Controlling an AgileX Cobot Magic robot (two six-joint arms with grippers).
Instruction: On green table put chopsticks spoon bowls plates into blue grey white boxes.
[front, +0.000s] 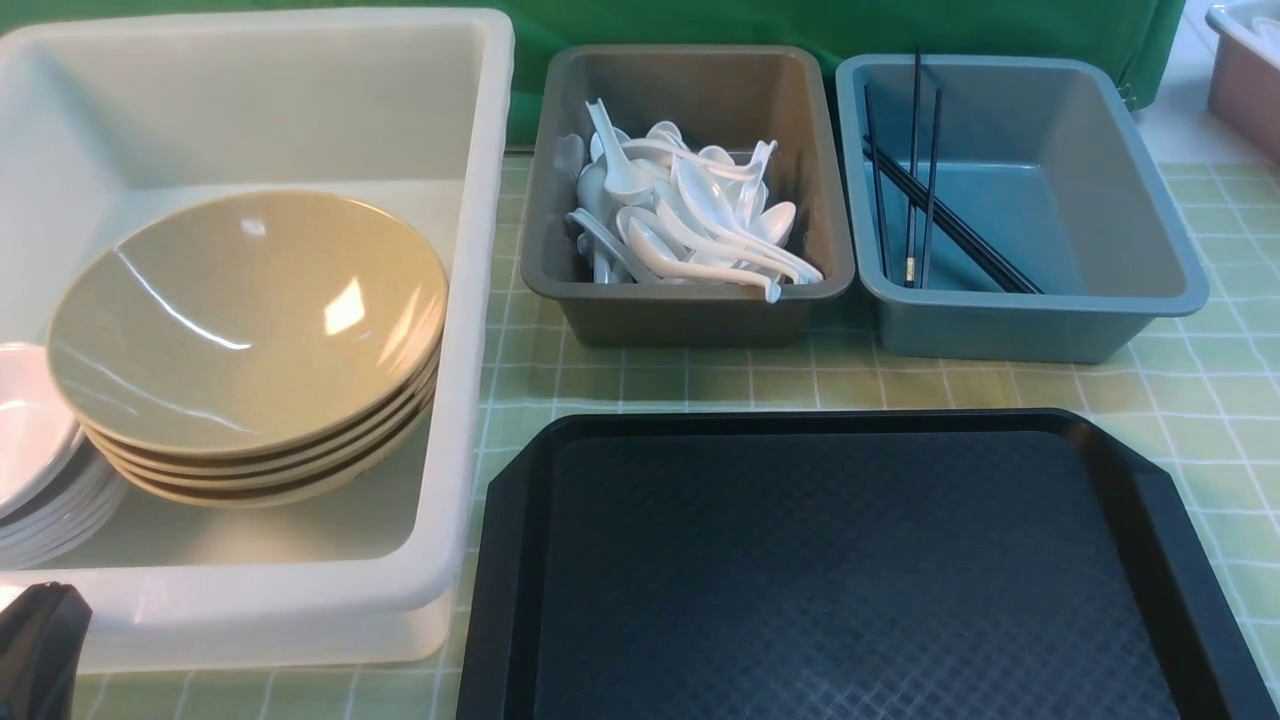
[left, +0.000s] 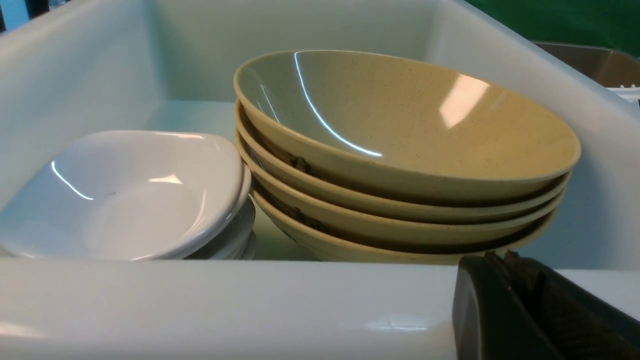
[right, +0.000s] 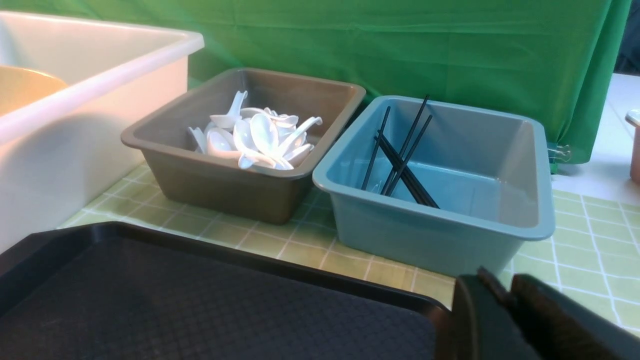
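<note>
Front overview; wrist close-ups sharing white box (front: 470, 300)

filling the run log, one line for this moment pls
black plastic tray: bare | white spoons: grey box | black chopsticks: blue box | tan bowls: white box

Even, bright overhead light is seen in all three views. Sharp white glare is thrown on the top tan bowl (front: 245, 320) and the white dish (left: 125, 195) beyond the left pincer (left: 520, 310). Soft shadows are cast under the bins. The right pincer (right: 505, 320) is rendered dark and blurred.
</note>
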